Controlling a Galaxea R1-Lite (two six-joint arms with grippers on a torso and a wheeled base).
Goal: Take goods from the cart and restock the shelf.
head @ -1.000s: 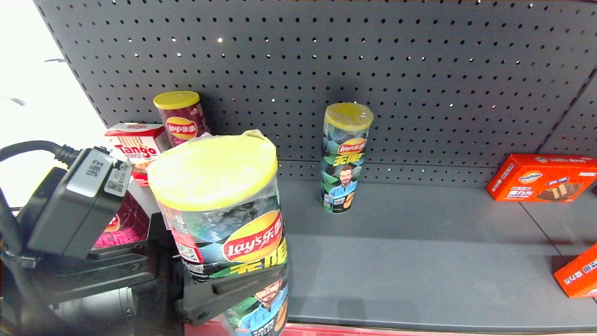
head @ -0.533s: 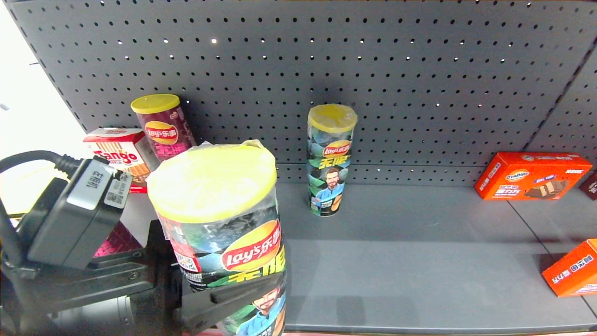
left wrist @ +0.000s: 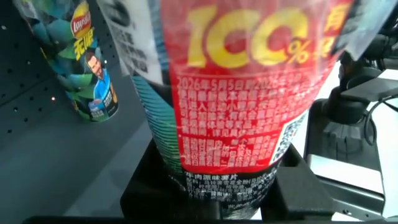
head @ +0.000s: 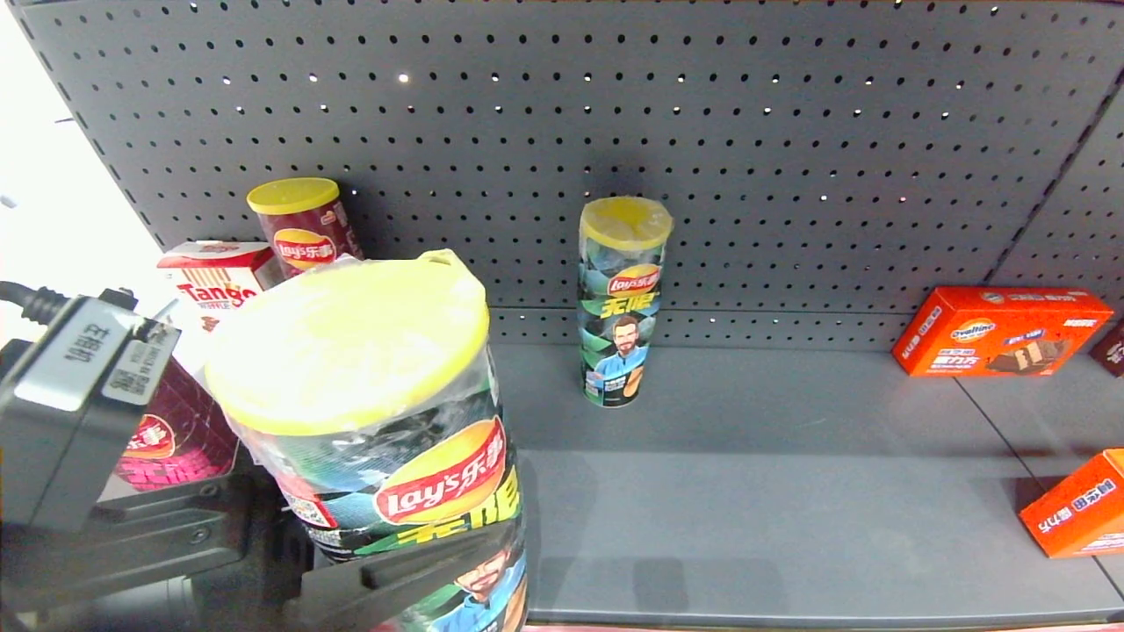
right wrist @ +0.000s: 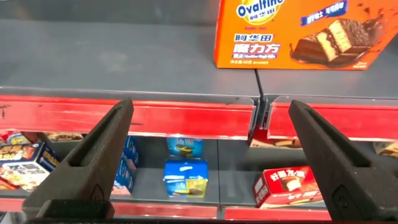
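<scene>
While clenched around the middle of its body by the left end effector [head: 378, 549], chip can [head: 386, 421] upright and close to the head camera, before the front left part of the shelf [head: 790, 491]; whether its base is clear of the deck, cannot tell.
- Matching can [head: 623, 316]: upright against the pegboard [head: 702, 132], well apart.
- Maroon can [head: 303, 228] and wafer box [head: 215, 281]: back left, behind the held item.
- Pink pack [head: 167, 439]: just beside the wrist.
- Orange box [head: 1001, 329]: back right.
- Second orange box [head: 1076, 509]: right front edge.

From the left wrist: chip can [left wrist: 242, 112] gripped about mid-body between dark jaws, with loose clear wrap [left wrist: 367, 31] over the label. Matching can [left wrist: 87, 68] farther in on the grey deck.

From the right wrist: right end effector [right wrist: 214, 162] released, fingers [right wrist: 93, 155] spread wide with nothing between. Faces the red edge strip [right wrist: 186, 118], with the orange box [right wrist: 305, 31] above. Blue packs [right wrist: 186, 177] and a red box [right wrist: 286, 183] on the lower shelf [right wrist: 230, 168].

Hazards, by judgement:
- Slipping, if the grip bears on loose film rather than the tube.
- Tipping, being tall and narrow, if let go tilted or before the base sits flat.
- Catching on the shelf lip, if carried in too low.
- Knocking the maroon can or wafer box, if swung too far left.
- Toppling the matching can, if set down too near.
</scene>
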